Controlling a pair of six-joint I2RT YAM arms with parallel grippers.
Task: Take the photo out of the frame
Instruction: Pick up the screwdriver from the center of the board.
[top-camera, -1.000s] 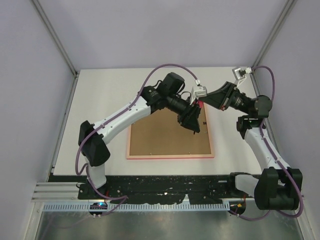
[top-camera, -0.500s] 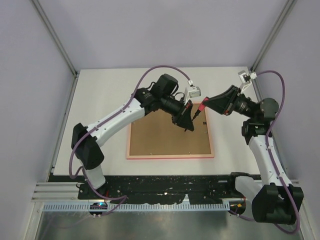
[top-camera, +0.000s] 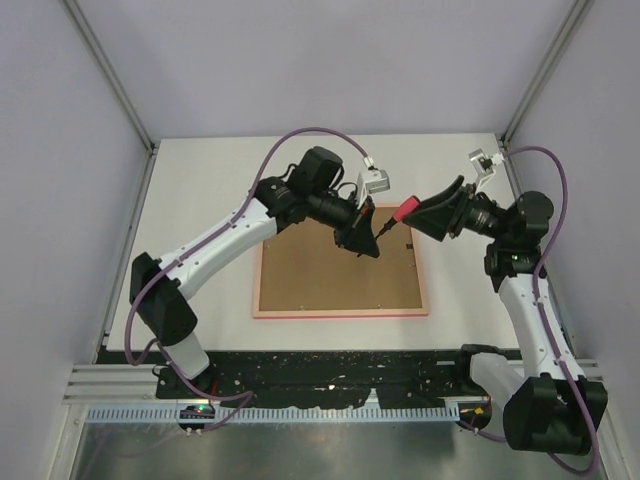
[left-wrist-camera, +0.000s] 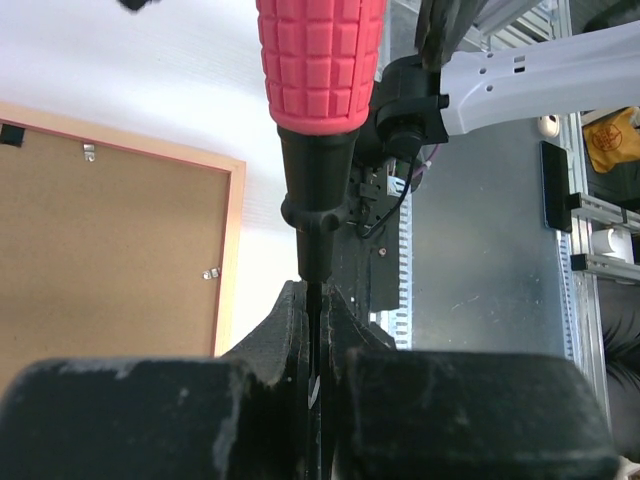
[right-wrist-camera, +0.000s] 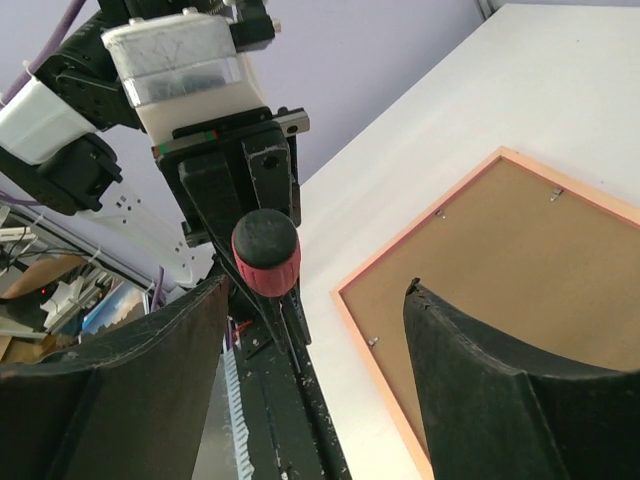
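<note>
- The frame (top-camera: 340, 314) is a thin pink rectangular rim, lying flat and back-up on the white table (top-camera: 200, 200); its long axis runs left to right, parallel to the table's near edge
- Inside the frame's rim sits a plain brown backing board (top-camera: 330, 275), matte and fibrous-looking; small metal clips (left-wrist-camera: 210, 273) sit along the inner edge of the rim
- We cannot see the photo; only the frame's back side shows
- Above the frame's far right corner hangs a screwdriver (left-wrist-camera: 320, 60); it has a red-pink handle moulded in a grid of small squares, a black collar and a thin metal shaft; its rounded butt points away from the frame towards the right arm, and the shaft slants down towards the board
- The left gripper (left-wrist-camera: 318, 330) is clamped tight on the screwdriver's shaft, its black fingers pressed together with only the metal between them; it is held above the board's far right part
- The right gripper (right-wrist-camera: 315, 290) is spread wide, just off the frame's far right corner; its dark fingers flank the handle's butt end, and appear apart from it
</note>
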